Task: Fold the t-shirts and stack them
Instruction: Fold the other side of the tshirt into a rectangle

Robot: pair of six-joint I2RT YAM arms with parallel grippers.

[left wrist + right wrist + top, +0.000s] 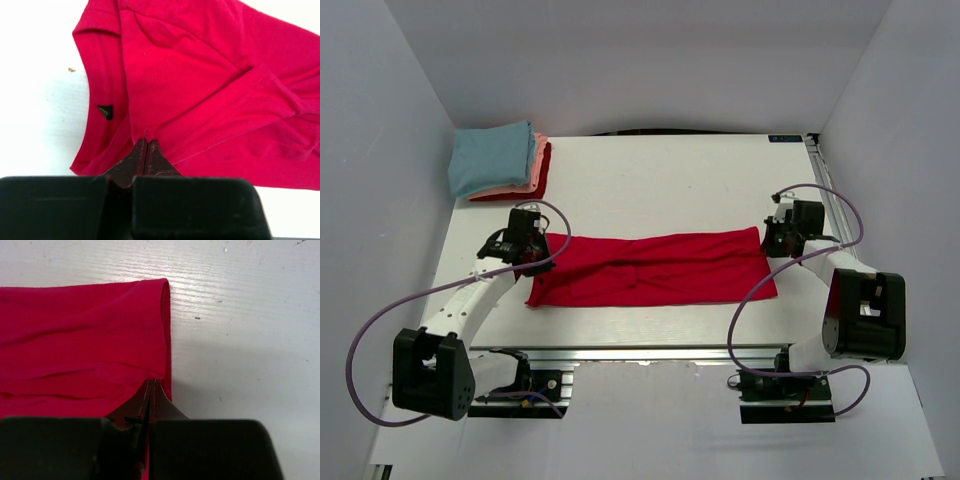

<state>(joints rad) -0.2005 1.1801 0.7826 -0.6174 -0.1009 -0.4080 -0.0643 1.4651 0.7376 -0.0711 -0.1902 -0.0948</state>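
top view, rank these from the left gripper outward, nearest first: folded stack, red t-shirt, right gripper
From the left gripper:
1. red t-shirt, its left end pinched in that gripper.
2. folded stack, behind it at the back left.
3. right gripper, far across, at the shirt's right end.

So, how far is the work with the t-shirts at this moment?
Done: a stack at the far left corner of the table, light blue shirt on salmon-pink shirt on folded red shirt. In hand: the red t-shirt lies as a long band; the left gripper pinches its collar end, the right gripper its hem end. Left: fold it crosswise and put it on the stack.
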